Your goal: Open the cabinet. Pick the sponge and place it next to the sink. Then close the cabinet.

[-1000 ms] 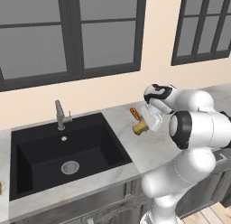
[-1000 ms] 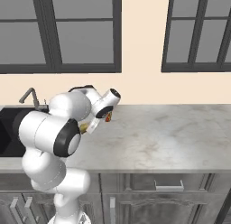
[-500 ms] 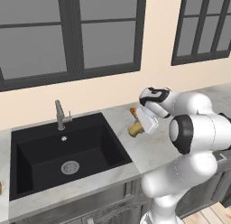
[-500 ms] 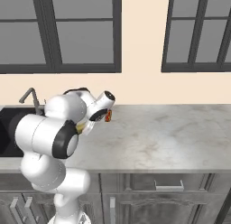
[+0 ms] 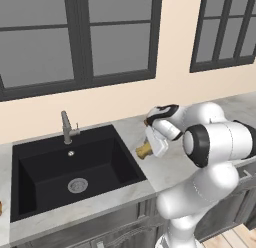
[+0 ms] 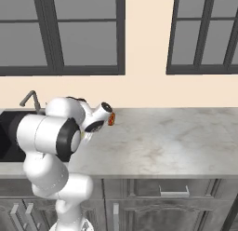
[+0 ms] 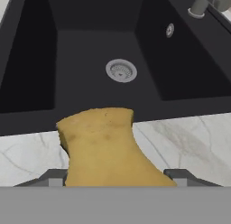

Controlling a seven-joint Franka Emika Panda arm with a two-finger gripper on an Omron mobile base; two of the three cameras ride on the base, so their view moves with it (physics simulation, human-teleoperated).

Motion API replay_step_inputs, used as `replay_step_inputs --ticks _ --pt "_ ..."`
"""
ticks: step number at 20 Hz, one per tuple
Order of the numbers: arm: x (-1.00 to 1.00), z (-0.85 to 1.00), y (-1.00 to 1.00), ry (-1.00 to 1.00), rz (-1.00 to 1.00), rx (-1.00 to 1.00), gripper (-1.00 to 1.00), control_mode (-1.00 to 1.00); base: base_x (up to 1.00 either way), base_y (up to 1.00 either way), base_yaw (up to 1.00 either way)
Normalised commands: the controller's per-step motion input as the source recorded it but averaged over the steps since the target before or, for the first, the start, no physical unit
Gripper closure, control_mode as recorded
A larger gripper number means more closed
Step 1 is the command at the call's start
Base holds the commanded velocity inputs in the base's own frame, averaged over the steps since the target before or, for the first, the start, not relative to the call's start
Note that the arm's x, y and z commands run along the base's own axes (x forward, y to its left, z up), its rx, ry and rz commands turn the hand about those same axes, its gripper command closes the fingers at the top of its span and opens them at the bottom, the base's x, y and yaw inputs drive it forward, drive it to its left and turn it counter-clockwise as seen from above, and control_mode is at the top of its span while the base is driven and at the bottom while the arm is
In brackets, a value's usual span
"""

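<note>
My gripper (image 5: 148, 146) is shut on the sponge (image 5: 143, 150), a small yellow lump held just above the marble counter (image 5: 165, 167), close to the right rim of the black sink (image 5: 127, 157). In the hand view the sponge (image 7: 104, 146) sits between the two fingertips of the gripper (image 7: 115, 175), hanging over the counter strip beside the sink (image 7: 90, 51). The cabinet is below the counter.
A silver faucet (image 5: 66, 127) stands at the sink's back edge, and it is at the top right as the faucet (image 7: 204, 2) in the hand view. A round drain (image 7: 121, 70) lies in the basin. Dark-framed windows (image 5: 80, 37) fill the wall. The counter (image 6: 176, 141) runs on to the right.
The hand has come down and a little left toward the sink's right rim, with the sponge still in it. The grip has not changed.
</note>
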Motion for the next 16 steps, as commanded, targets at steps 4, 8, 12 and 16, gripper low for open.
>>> replay_step_inputs --ticks 4,8,12,16 --pt "0.09 -0.2 0.0 0.0 -0.02 0.0 1.0 -1.0 0.0 0.0 0.0" --pt "-0.01 0.0 -0.08 0.0 0.0 0.0 1.0 -1.0 0.0 0.0 0.0" --pt "0.0 0.0 0.0 0.0 0.0 0.0 -1.0 -1.0 0.0 0.0 0.0" --pt "0.0 0.0 0.0 0.0 0.0 0.0 -1.0 -1.0 0.0 0.0 0.0"
